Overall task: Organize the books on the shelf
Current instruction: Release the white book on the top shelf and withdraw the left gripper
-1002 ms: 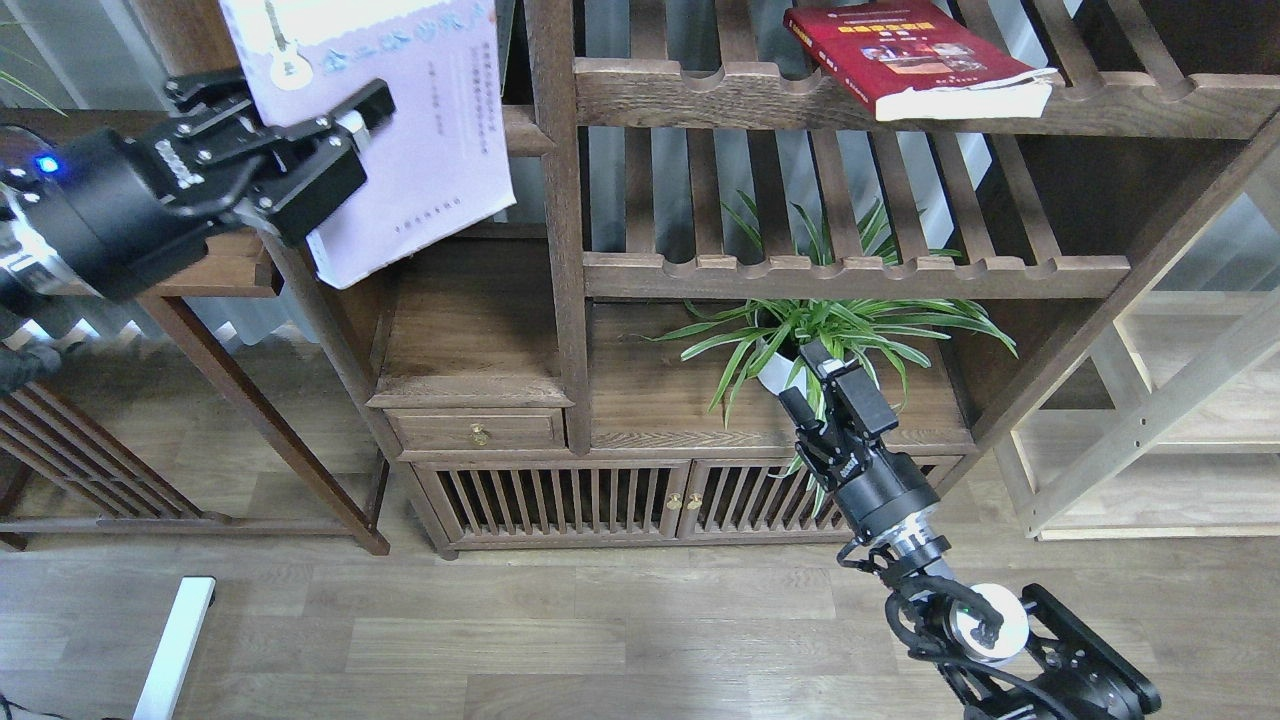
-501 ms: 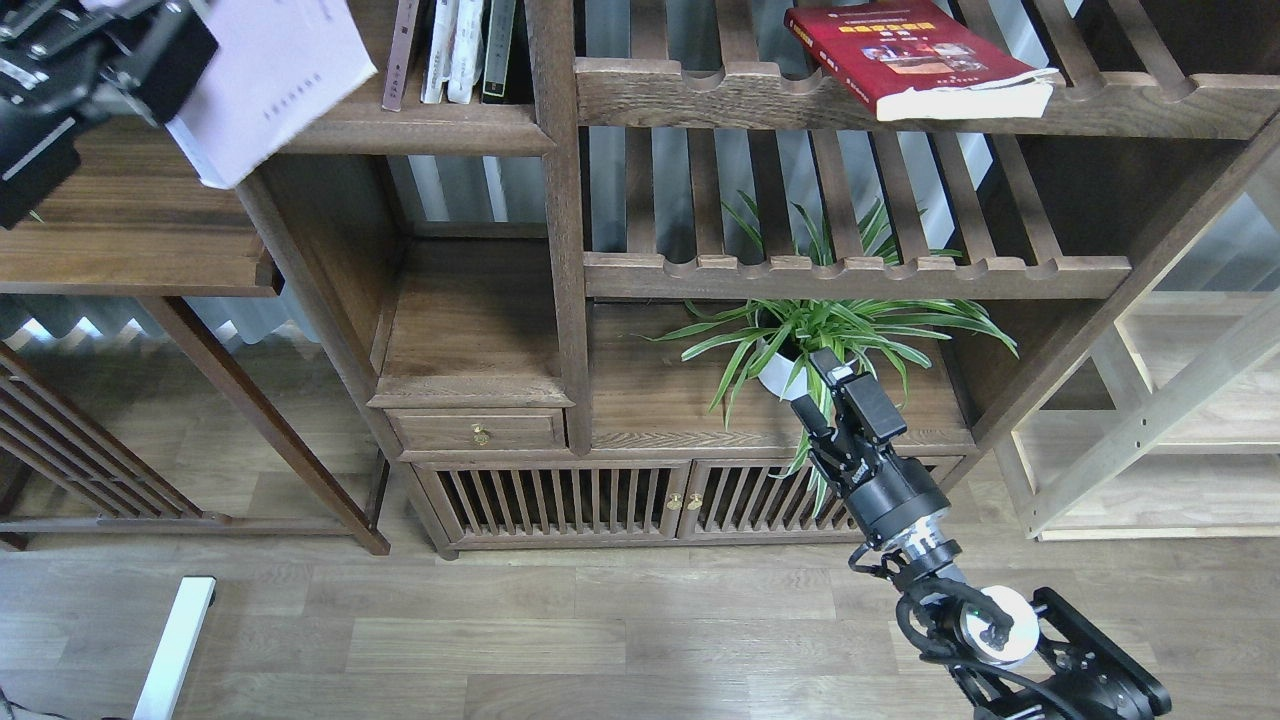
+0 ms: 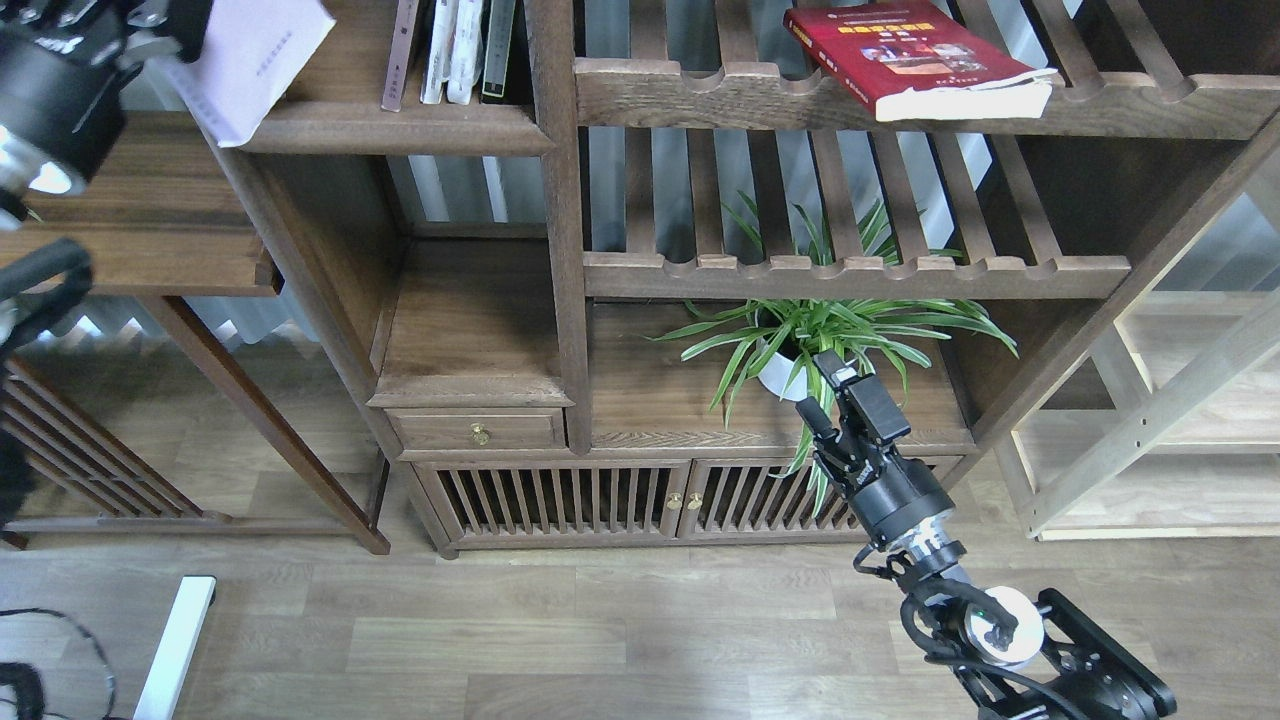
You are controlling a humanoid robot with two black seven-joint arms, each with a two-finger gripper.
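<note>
— Head view first: where is the pale lavender book (image 3: 255, 60) sitting relative to the shelf (image 3: 390, 125)?
— It is hanging over the shelf's left end, tilted, its lower corner just past the moulded front edge. The left gripper (image 3: 150, 15) is gripping it at the frame's top corner (fingers mostly cut off).
— And the red book (image 3: 915, 55)?
— It is lying flat on the slatted rack (image 3: 700, 95) right of the shelf, overhanging the front rail.
— The right gripper (image 3: 835, 395)?
— It is hovering well below the shelf, before the spider plant (image 3: 830, 325); its jaws are parted.
</note>
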